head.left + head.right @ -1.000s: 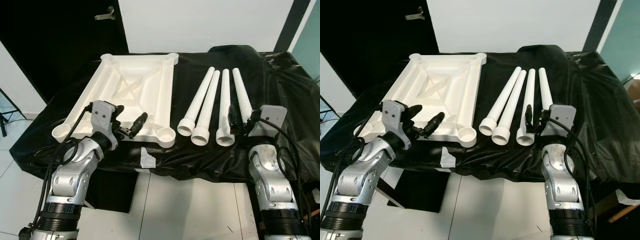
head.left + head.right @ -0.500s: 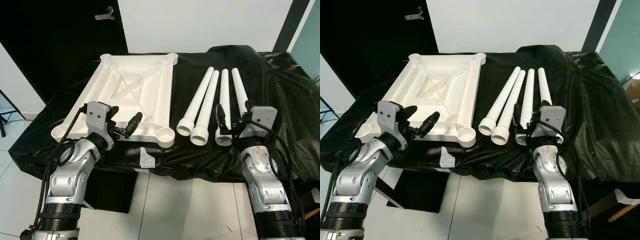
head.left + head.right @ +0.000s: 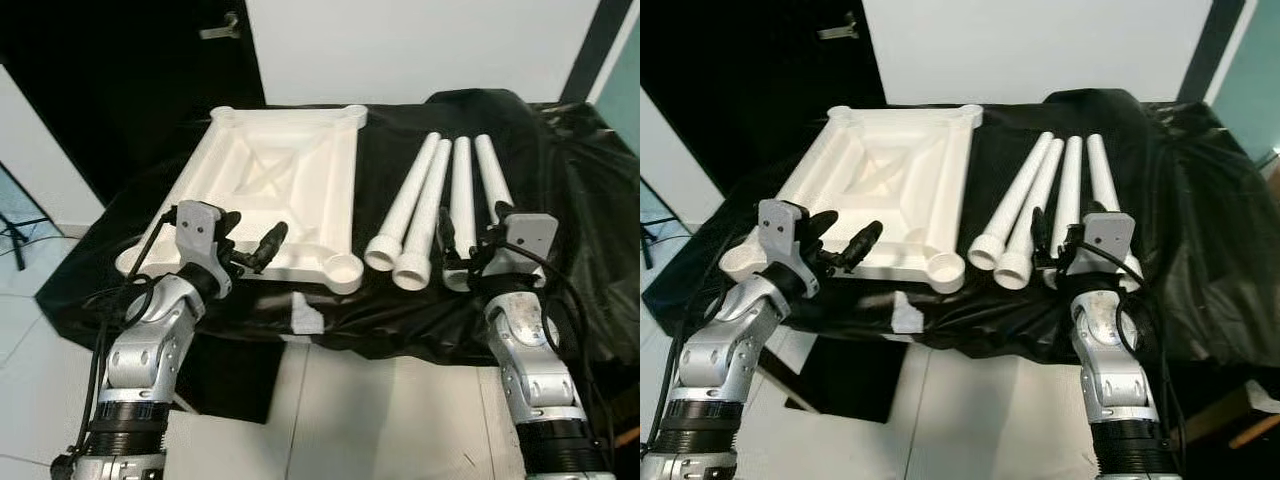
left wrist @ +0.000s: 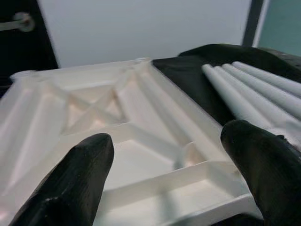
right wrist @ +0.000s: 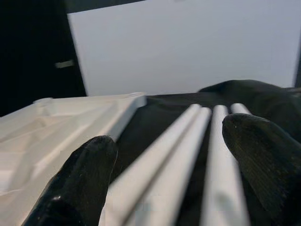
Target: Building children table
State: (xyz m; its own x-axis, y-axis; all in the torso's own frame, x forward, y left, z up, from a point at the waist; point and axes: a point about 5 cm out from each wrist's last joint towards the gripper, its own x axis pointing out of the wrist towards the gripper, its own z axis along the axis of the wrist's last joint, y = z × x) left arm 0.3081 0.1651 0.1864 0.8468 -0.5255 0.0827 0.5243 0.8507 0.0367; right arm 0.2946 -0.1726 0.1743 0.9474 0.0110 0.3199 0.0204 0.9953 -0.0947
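Lying upside down at upper left on the black-draped table (image 3: 560, 200), white tabletop (image 3: 280, 190); four white legs (image 3: 445, 205) side by side (flared ends nearest) at upper right. Left gripper (image 3: 250, 240) spread at the tabletop's near edge; right gripper (image 3: 470, 225) spread over the legs' near ends, holding nothing.

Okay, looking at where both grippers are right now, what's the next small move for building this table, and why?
Probably move both grippers sideways to the left, so they stand at the tabletop's near edge. The right gripper's fingers are open just above the wide ends of the four legs, which lie loose on the black cloth. The upside-down tabletop has empty corner sockets, and the left gripper hovers open at its near edge.
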